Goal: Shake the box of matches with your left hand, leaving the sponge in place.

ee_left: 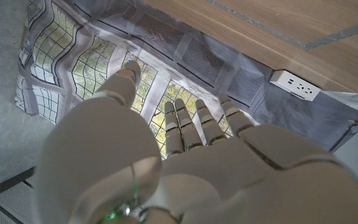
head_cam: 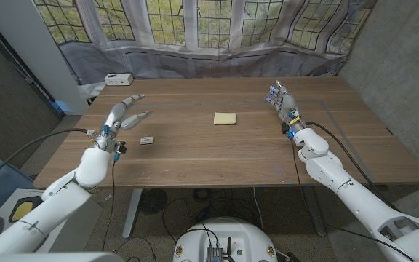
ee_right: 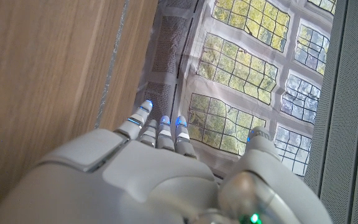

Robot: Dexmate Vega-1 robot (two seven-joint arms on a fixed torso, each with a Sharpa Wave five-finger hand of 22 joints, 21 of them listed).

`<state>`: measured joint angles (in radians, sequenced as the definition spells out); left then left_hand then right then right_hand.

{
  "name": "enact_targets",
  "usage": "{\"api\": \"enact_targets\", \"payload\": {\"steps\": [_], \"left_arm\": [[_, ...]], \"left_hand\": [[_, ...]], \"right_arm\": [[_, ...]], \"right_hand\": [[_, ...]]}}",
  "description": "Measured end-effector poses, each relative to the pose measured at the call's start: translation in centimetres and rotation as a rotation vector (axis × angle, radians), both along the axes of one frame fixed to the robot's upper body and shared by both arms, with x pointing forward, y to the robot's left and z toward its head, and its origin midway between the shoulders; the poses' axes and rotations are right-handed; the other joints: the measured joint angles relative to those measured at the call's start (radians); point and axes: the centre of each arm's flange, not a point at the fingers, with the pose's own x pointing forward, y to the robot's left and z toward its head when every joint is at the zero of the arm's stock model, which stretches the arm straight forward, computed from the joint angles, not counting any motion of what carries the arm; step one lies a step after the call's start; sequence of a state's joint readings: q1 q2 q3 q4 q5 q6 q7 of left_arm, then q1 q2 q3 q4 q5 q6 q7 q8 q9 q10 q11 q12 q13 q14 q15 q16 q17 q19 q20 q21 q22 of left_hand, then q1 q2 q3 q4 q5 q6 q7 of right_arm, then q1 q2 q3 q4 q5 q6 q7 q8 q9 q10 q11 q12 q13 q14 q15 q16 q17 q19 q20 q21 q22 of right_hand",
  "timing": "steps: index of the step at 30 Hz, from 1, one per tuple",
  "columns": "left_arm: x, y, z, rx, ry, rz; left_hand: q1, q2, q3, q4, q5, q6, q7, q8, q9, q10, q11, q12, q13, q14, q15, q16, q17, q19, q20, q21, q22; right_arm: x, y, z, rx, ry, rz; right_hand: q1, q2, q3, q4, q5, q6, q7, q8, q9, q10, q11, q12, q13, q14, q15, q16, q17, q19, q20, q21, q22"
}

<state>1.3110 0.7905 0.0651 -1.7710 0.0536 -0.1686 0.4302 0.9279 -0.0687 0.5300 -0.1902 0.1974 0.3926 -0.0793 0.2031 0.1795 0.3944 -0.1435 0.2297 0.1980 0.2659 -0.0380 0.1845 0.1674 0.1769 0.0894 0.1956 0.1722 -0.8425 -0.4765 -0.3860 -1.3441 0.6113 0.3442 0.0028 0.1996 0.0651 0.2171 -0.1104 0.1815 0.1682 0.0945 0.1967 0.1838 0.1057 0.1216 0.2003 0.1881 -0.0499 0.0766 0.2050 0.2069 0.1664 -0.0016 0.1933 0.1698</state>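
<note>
A small matchbox (head_cam: 147,140) lies on the wooden table (head_cam: 217,156) toward its left side. A pale yellow sponge (head_cam: 225,118) lies near the table's middle, farther back. My left hand (head_cam: 123,114) hovers over the left part of the table, fingers spread and holding nothing, a little behind and to the left of the matchbox. My right hand (head_cam: 283,103) stands over the right part of the table, fingers straight and apart, holding nothing. In the left wrist view the left hand (ee_left: 185,162) has its fingers stretched out. The right wrist view gives the right hand (ee_right: 160,174) with fingers extended.
A white power strip (head_cam: 118,78) sits on the table's far left corner, seen as the white power strip (ee_left: 295,85) in the left wrist view. A curtain with a window print (head_cam: 217,29) hangs behind the table. A grey tape line (head_cam: 318,105) marks the tabletop.
</note>
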Motion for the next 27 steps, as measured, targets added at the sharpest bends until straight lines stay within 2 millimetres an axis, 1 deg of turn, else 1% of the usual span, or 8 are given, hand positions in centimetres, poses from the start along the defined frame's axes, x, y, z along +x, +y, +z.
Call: {"api": "enact_targets", "payload": {"steps": [1,11,14,15,18,19,21,27], "left_arm": [[-0.8,-0.6,0.8,0.027,-0.013,-0.009],[-1.7,0.4,2.4,0.136,0.031,0.057],[-1.3,0.6,2.0,0.144,0.068,0.067],[-1.8,1.0,3.0,0.175,0.070,0.085],[-1.4,1.3,2.6,0.182,0.104,0.103],[-2.2,1.4,4.0,0.223,0.096,0.114],[-2.0,1.6,3.8,0.225,0.114,0.122],[-2.3,2.1,5.1,0.300,0.153,0.184]], "left_hand": [[0.006,-0.001,0.000,0.000,0.000,-0.004,-0.004,-0.003,0.000,0.000,0.000,-0.002,0.000,0.000,0.000,0.000,0.000,0.002,-0.002,0.000,0.000],[0.062,-0.010,0.003,0.005,0.000,0.001,-0.017,-0.004,0.005,0.008,-0.017,-0.002,0.000,-0.016,-0.002,-0.004,0.000,-0.003,-0.008,-0.005,0.000],[0.063,-0.011,-0.010,0.019,-0.002,0.008,-0.014,-0.004,0.005,0.019,-0.017,-0.002,0.000,-0.040,0.001,-0.004,0.000,-0.035,0.015,-0.015,0.000],[0.063,-0.011,-0.016,0.024,-0.005,0.014,-0.015,-0.004,0.005,0.019,-0.017,-0.002,0.000,-0.048,-0.001,-0.004,0.000,-0.055,0.025,-0.019,0.000],[0.063,-0.012,-0.037,0.034,-0.005,0.038,-0.014,-0.004,0.005,0.039,-0.022,-0.002,0.000,-0.065,0.001,-0.004,0.000,-0.124,0.054,-0.022,0.000],[0.063,-0.012,-0.042,0.038,-0.005,0.049,-0.015,-0.002,0.005,0.049,-0.022,-0.002,0.000,-0.072,0.000,-0.004,0.000,-0.147,0.062,-0.024,0.000],[0.054,-0.021,-0.053,0.042,-0.005,0.072,-0.016,0.005,0.005,0.065,-0.020,-0.002,0.000,-0.076,-0.001,-0.004,0.000,-0.189,0.081,-0.029,0.000],[0.017,-0.025,-0.080,0.056,-0.005,0.121,-0.035,0.006,0.002,0.109,-0.029,0.004,0.000,-0.085,0.000,-0.002,0.001,-0.243,0.096,-0.028,0.000]], "right_arm": [[0.0,-0.1,0.0,0.005,0.001,0.002],[-0.5,0.0,-0.3,0.027,0.015,-0.035],[-0.8,0.5,-0.2,0.033,0.010,-0.024],[-0.8,0.6,-0.2,0.042,0.010,-0.041],[-0.8,0.9,-0.2,0.048,0.008,-0.035],[-0.9,0.9,0.0,0.056,-0.002,-0.056],[-1.0,1.1,0.0,0.059,-0.003,-0.052],[-1.2,1.6,0.2,0.072,-0.023,-0.067]], "right_hand": [[0.004,0.004,0.000,0.000,0.000,0.000,0.000,0.000,0.000,0.000,0.000,0.000,0.000,0.000,0.000,0.000,0.000,0.000,0.000,0.000,0.000],[0.004,0.004,0.004,-0.004,0.000,0.005,-0.005,0.000,0.000,0.004,-0.004,0.007,0.000,0.011,0.000,0.000,-0.003,0.000,0.000,0.000,0.000],[0.004,0.004,0.004,-0.004,0.000,0.005,-0.005,0.000,0.000,0.004,-0.004,0.008,0.000,0.011,0.000,0.000,-0.002,0.000,0.000,0.000,0.000],[0.004,0.004,0.004,-0.004,0.000,0.005,-0.005,0.000,0.000,0.004,-0.004,0.008,0.000,0.011,0.000,0.000,-0.002,0.004,0.004,0.000,0.000],[0.004,0.004,0.004,-0.004,0.000,0.005,-0.005,0.000,0.000,0.004,-0.004,0.008,0.000,0.011,0.000,0.000,-0.002,0.005,0.005,0.000,0.000],[0.004,0.004,0.004,-0.004,0.000,0.005,-0.005,0.000,0.000,0.003,-0.004,0.008,0.000,0.011,0.000,0.000,-0.001,0.005,0.005,0.000,0.000],[0.004,0.004,0.004,-0.004,0.000,0.005,-0.005,0.000,0.000,0.003,-0.004,0.008,0.000,0.011,0.000,0.000,0.000,0.005,0.005,0.000,0.000],[0.004,0.004,0.004,-0.004,0.000,0.005,-0.005,0.000,0.000,0.003,-0.004,0.008,0.000,0.011,0.000,0.000,0.000,0.005,0.005,0.000,0.000]]}}
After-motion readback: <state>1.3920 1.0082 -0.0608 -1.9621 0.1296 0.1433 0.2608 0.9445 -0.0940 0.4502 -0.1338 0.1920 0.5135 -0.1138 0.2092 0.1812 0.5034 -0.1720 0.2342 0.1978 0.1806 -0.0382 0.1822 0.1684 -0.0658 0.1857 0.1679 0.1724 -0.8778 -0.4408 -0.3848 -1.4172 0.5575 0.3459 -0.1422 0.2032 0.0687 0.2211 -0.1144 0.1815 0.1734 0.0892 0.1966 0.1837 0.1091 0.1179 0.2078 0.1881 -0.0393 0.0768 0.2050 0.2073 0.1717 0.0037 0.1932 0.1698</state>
